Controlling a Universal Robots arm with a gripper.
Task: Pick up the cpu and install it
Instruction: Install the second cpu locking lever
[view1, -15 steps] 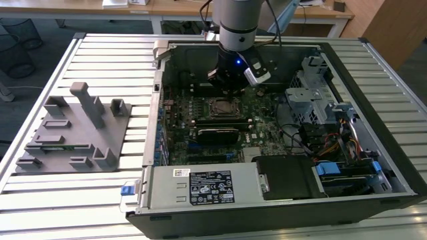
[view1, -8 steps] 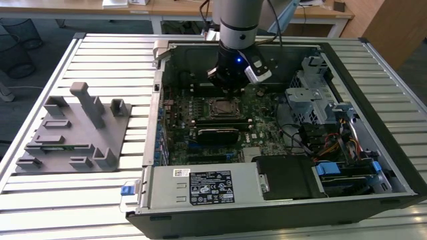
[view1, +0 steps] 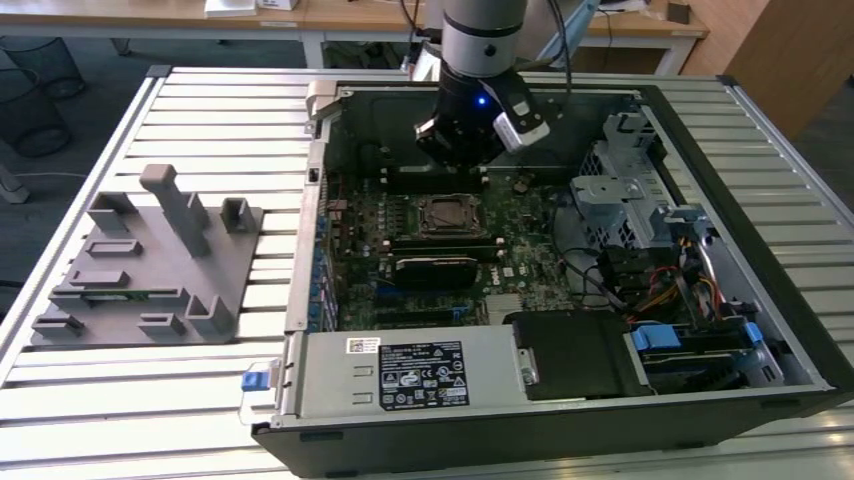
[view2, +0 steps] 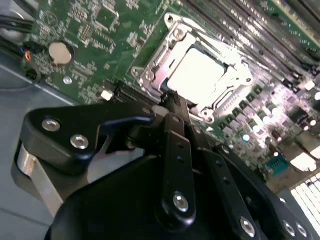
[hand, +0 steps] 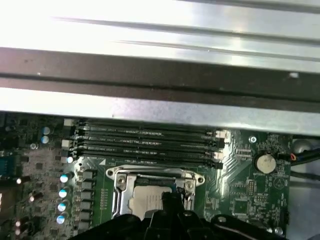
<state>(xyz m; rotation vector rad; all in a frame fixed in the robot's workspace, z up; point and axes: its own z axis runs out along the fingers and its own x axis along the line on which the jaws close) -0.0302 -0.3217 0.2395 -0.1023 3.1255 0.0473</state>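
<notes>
Exterior view gives you the big layout: slatted metal table (view1: 200, 390), open computer case (view1: 561, 420) on it, and the grey holder block (view1: 154, 265) with upright posts sitting on the table off to the exterior view's left of the case, well apart from the arm. Neither wrist view shows you the block. The arm (view1: 481, 40) comes down into the case over the green motherboard (view1: 534, 220), and the gripper (view1: 461, 155) hangs above the board, just beyond the socket (view1: 451, 213) toward the far case wall. From here you can't make out the fingers.

Both wrist views give you the close detail that the exterior one lacks. In the second wrist view the socket (view2: 200, 70) has its metal frame around a pale, bright square: that's the cpu (view2: 200, 67), lying flat inside the frame. The gripper (view2: 172, 102) is above it at the near edge of the frame, black fingers (view2: 177, 150) drawn together to a narrow tip with nothing between them. The cpu is just beyond that tip and not gripped.

The first wrist view shows you the same cpu (hand: 145, 200) in the socket (hand: 157, 175), with the gripper tip (hand: 170, 200) overlapping its edge. It also shows you the row of long memory slots (hand: 145, 142) beside the socket, and a round coin battery (hand: 264, 162) off to one side on the board.
</notes>
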